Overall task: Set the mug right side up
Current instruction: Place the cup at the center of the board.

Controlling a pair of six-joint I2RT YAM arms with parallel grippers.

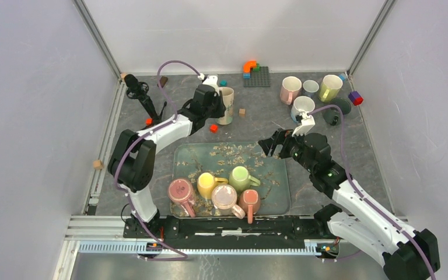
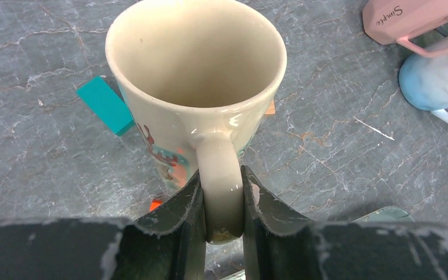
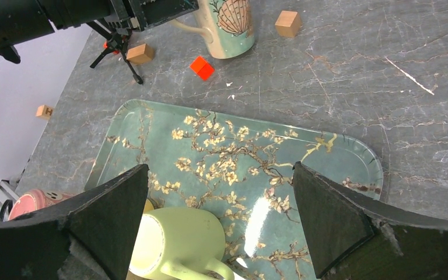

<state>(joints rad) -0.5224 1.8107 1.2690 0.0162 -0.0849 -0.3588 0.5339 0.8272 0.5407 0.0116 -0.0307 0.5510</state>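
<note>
A cream mug (image 1: 228, 105) printed with a seashell is held upright above the grey table behind the tray, its mouth facing up (image 2: 195, 58). My left gripper (image 1: 217, 103) is shut on its handle, the two fingers pressed against either side of the handle (image 2: 223, 192). The right wrist view shows the same mug (image 3: 231, 23) at its top edge, with its base above the table. My right gripper (image 1: 272, 146) hangs open over the tray's far right part, nothing between its fingers (image 3: 220, 166).
A floral tray (image 1: 277, 169) holds several mugs along its near edge, among them a green one (image 3: 181, 239). More mugs (image 1: 303, 93) stand at the back right. Small blocks (image 1: 213, 128) lie around the held mug, and a black tripod (image 1: 143, 96) stands at the left.
</note>
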